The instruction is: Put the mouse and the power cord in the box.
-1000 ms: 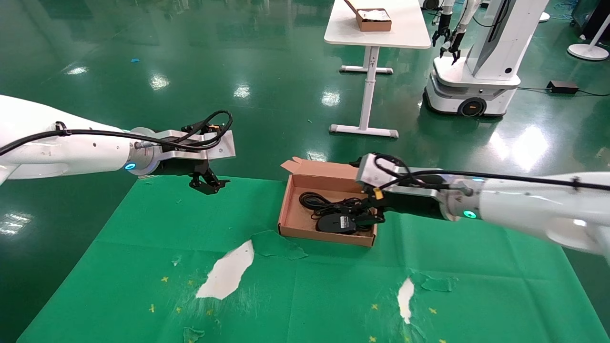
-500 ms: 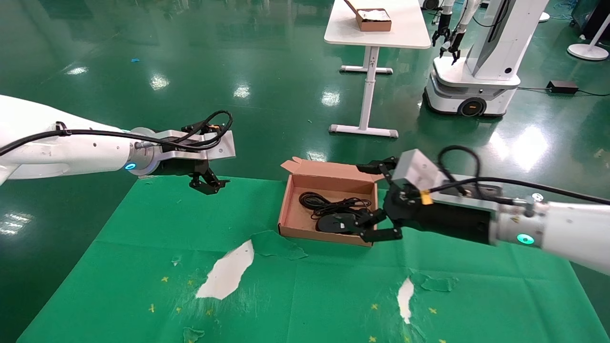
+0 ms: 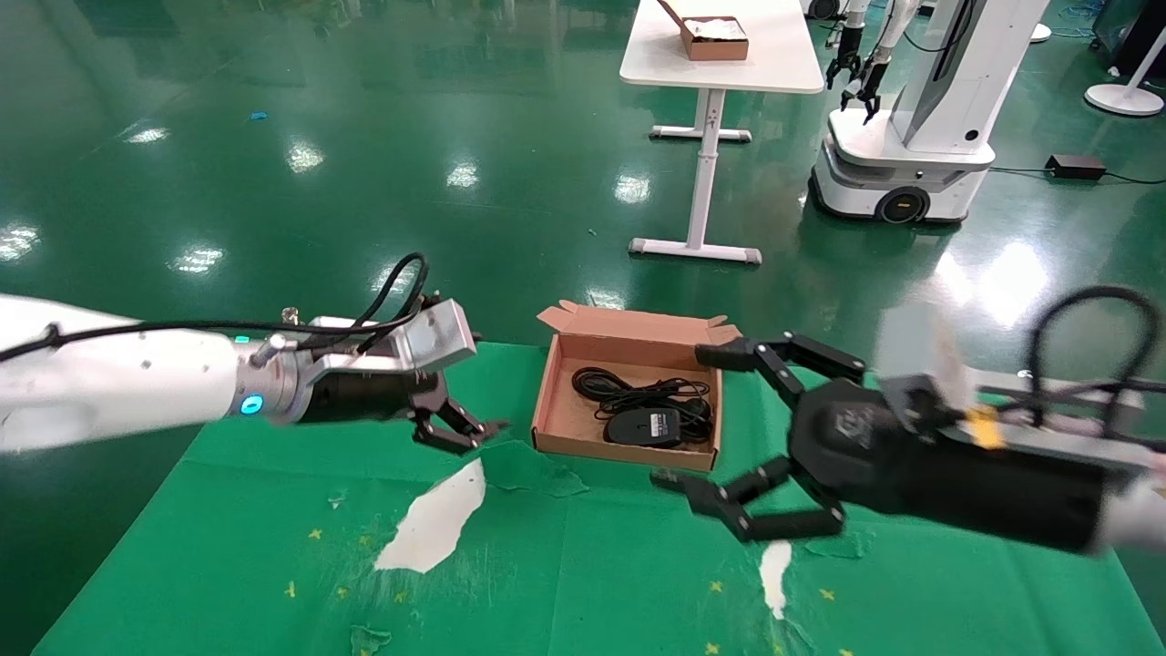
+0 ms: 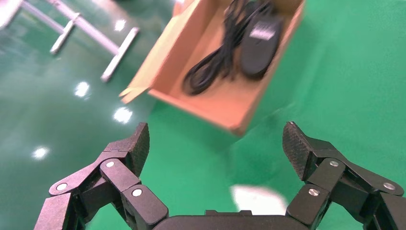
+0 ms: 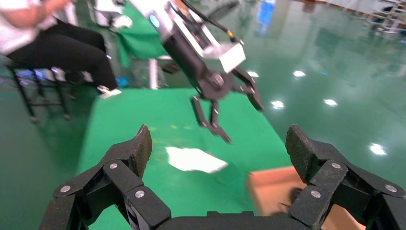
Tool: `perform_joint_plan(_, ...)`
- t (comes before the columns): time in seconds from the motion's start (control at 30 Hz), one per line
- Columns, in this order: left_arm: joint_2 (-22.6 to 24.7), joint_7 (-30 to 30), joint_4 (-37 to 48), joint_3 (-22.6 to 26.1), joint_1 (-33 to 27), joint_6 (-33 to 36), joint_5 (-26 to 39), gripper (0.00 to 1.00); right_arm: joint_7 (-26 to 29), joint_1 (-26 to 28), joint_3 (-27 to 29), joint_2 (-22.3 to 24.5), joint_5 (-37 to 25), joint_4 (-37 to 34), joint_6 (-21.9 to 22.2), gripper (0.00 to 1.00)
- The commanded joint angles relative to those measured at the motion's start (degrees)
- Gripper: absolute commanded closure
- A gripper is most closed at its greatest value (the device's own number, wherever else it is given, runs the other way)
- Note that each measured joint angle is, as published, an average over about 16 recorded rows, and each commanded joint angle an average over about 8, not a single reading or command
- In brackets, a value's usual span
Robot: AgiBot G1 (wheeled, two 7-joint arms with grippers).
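While mouse point(image 3: 644, 426) and power cord point(image 3: 629, 390) lie inside box point(image 3: 555, 392), right gripper point(image 3: 703, 417) beside it spread wide, empty; left gripper point(image 3: 460, 421) likewise.

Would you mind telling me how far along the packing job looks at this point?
It looks finished: the mouse and the power cord both lie inside the box. Nothing is in hand; the right gripper is open beside the box, and the left gripper is open over the green mat. Nothing appears left to pack.
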Motion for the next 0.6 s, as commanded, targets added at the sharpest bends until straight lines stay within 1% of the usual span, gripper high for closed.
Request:
perform_joint_plan(0.03,-1.12,-0.56,-1.67,-1.96,1.58,1.44,-1.36,0.00,1.41,-1.29,0.67,1.44,1.94,2.07,-1.26,0.00)
perform_joint_plan(0.37,-6.75,-3.35,-10.02,-11.82,9.53,8.67,-8.19,0.00,8.13,-7.43,3.83,8.27,11.16,11.90,-7.28,0.00)
perform_joint_plan(0.47,-8.43,-4.19,-12.52,-14.76,11.91,10.84,-10.24,0.00,9.07,-8.30,4.27,9.24,12.48,13.29,-8.13,0.00)
perform_joint_plan(0.6,-10.69,-5.31,-15.87,-18.71,15.09,13.74,-12.98,0.00,9.25,-8.46,4.34,9.44,12.75,13.55,-8.31,0.00)
